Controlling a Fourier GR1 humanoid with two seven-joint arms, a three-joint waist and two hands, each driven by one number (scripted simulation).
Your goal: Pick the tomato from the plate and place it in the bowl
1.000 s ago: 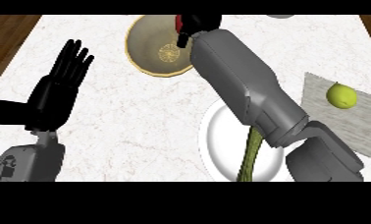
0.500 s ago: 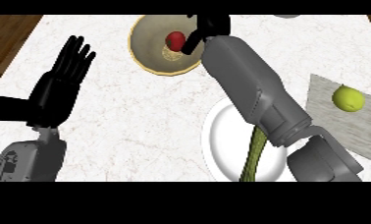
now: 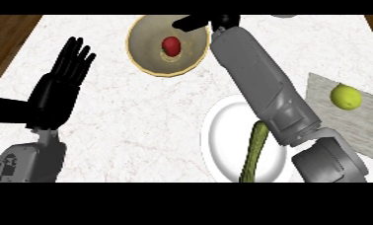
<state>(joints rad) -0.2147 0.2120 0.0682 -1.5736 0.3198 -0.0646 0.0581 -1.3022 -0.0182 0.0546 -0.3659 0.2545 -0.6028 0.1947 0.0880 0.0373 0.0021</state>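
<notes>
From my head view, the tomato (image 3: 171, 45) sits in the middle of the bowl (image 3: 146, 61), touched by nothing. My right hand (image 3: 198, 21) hovers at the bowl's far rim with fingers spread and holding nothing. My left hand (image 3: 62, 83) rests at the left, fingers straight. The plate (image 3: 222, 140) nearer me holds a long green vegetable (image 3: 255, 152).

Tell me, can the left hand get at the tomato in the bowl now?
Probably yes. The left hand rests open at the left, and bare counter lies between it and the bowl holding the tomato.
</notes>
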